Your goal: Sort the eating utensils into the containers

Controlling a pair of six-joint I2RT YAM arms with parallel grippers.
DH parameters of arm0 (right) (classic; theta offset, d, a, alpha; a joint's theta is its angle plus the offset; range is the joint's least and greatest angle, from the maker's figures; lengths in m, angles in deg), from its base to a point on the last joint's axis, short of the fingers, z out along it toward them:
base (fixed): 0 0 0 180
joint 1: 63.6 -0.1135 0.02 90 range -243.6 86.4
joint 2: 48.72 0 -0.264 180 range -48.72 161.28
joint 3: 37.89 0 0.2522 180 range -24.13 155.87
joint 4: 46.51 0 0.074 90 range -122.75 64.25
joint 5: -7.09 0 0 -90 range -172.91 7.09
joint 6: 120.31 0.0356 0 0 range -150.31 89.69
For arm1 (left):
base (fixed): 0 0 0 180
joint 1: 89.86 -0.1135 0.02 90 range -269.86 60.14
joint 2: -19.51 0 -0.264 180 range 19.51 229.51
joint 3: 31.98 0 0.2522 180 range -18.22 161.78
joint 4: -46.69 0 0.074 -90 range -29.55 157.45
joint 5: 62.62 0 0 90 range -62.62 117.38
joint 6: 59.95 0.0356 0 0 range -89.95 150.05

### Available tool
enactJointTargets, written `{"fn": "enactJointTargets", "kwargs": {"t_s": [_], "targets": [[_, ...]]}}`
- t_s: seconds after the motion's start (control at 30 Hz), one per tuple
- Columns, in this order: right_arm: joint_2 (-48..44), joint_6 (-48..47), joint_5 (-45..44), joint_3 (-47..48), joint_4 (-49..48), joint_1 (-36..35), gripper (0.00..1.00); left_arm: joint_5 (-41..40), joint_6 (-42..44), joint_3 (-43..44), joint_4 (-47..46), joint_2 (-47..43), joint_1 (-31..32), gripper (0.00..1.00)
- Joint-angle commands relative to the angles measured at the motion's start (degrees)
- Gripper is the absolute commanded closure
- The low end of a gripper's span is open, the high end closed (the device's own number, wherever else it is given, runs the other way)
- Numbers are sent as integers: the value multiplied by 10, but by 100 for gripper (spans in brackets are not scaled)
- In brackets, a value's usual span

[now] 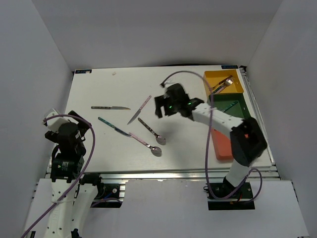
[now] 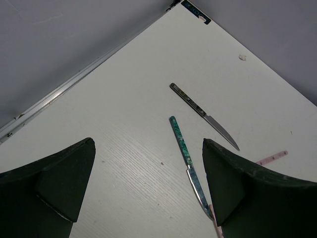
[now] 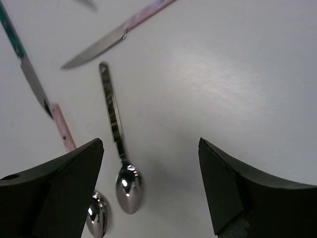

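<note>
- The right claw (image 3: 149,143) is spread wide with nothing between its fingers. It hovers above the desk (image 1: 109,84) near the middle.
- Just left of its centre line in the right wrist view lies the dark-handled spoon (image 3: 113,111), flat, with its bowl towards the camera. The pink-handled spoon (image 3: 61,127) lies close beside it, their bowls nearly touching.
- Further out are the pink-handled knife (image 3: 111,38) and the teal-handled knife (image 3: 26,67). The dark-handled knife (image 1: 110,107) lies apart on the left.
- The left claw (image 2: 148,144) is also open and empty, hanging at the left edge and looking over the two knives nearest it.
- Along the right edge, the yellow bin (image 1: 212,77) and the dark green bin (image 1: 240,111) each hold some cutlery. The red-orange bin (image 1: 221,146) is partly hidden by the arm.
- The step in hand looks like a reach for a spoon, with five pieces left to sort.
- Next, the claw likely needs to shift left over the dark handle and come down astride it. It should keep clear of the neighbouring spoon, then pinch the thin, flat metal.
</note>
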Motion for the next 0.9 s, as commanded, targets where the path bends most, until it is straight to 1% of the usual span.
{"fn": "enactJointTargets", "kwargs": {"t_s": [0.0, 0.03, 0.1, 0.2, 0.3, 0.4, 0.43, 0.53, 0.57, 0.6, 0.63, 0.67, 0.77, 0.8, 0.83, 0.87], "targets": [[69, -85, -52, 37, 83, -73, 18, -8, -2, -3, 1, 3, 0, 2], [87, -91, -57, 52, 90, -96, 19, -9, -2, -2, 1, 4, 0, 2], [136, -98, -62, 96, 113, -114, 23, -10, -2, -2, 2, 5, -1, 2], [186, -105, -60, 132, 124, -141, 27, -10, -2, -2, 1, 5, 0, 2], [226, -105, -68, 146, 127, -159, 31, -9, -2, -3, 2, 4, -1, 2], [257, -103, -91, 156, 128, -169, 40, -8, -2, -2, 1, 3, 0, 2], [263, -103, -98, 159, 132, -170, 52, -8, -2, -2, 1, 4, -1, 2], [274, -97, -120, 156, 137, -171, 70, -7, -2, -3, 1, 2, 0, 2], [273, -96, -118, 147, 134, -173, 82, -7, -2, -3, 0, 1, 0, 2], [264, -91, -121, 142, 132, -173, 88, -7, -1, -4, 0, 1, 1, 2], [255, -86, -123, 136, 128, -175, 100, -7, -1, -4, 0, 0, 0, 2], [244, -82, -118, 128, 113, -175, 100, -7, -1, -4, 0, 0, 1, 2], [154, -52, -90, 72, 68, -164, 100, -7, -2, -3, 1, -1, 1, 2], [96, -37, -86, 33, 54, -155, 100, -7, -2, -3, 0, -3, 1, 2], [66, -19, -74, 11, 39, -122, 100, -8, -2, -4, 1, -4, 1, 2], [38, 30, -65, -10, 6, -97, 100, -8, -2, -4, 0, -5, 0, 2]]}}
